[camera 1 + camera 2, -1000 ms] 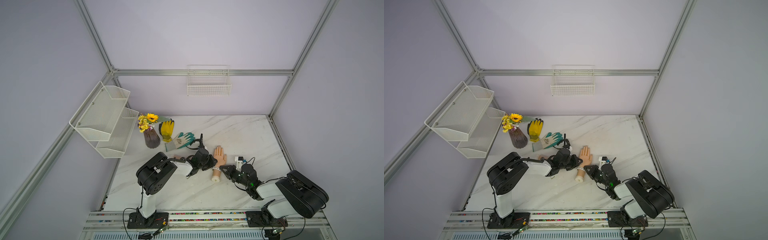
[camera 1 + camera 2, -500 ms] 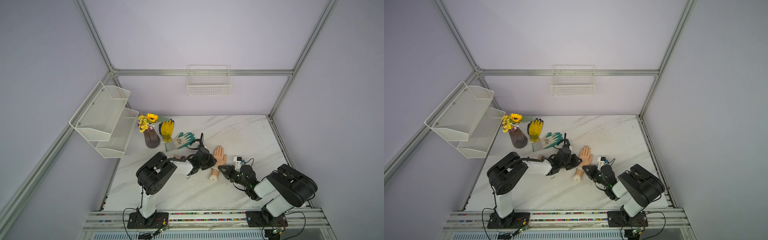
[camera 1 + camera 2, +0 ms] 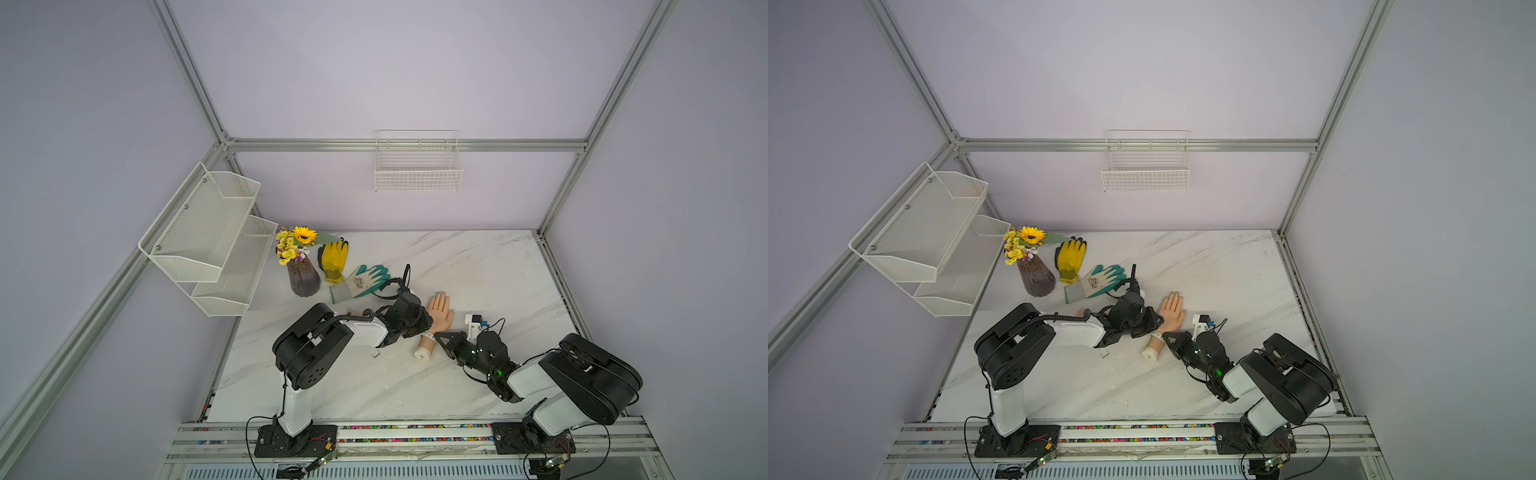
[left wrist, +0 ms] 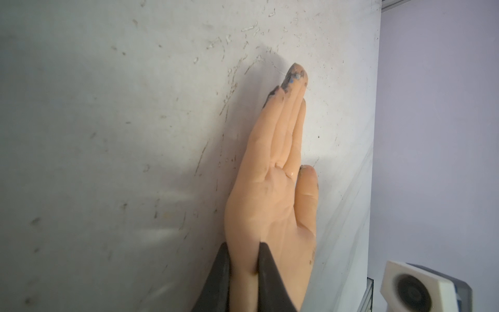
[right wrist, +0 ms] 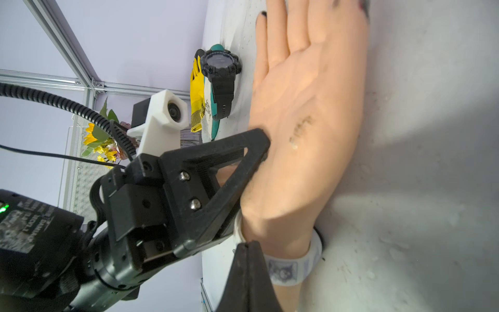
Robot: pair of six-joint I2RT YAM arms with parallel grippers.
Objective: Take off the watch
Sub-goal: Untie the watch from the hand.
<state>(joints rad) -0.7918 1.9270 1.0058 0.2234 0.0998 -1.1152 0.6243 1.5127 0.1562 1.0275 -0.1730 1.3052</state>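
At the wrist (image 5: 280, 237), my right end effector (image 5: 246, 247) has just shut at the watch (image 5: 289, 268) strap; my left end effector (image 4: 243, 247) clamps the hand (image 4: 270, 202), so unstrapping can begin.

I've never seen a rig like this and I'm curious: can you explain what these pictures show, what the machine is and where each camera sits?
The machine is two robot arms mounted at the edge of a marble table. Both top views come from one camera head looking down from above. The other two pictures come from small cameras on each arm's wrist, so they show close-ups.

On the table lie a mannequin hand wearing a white watch, a black watch, a yellow glove, a green glove and a vase of flowers.

The left arm has its jaws closed on the mannequin hand's edge. The right arm has its jaws shut, with their tips at the white watch's band. Whether they pinch it is unclear.
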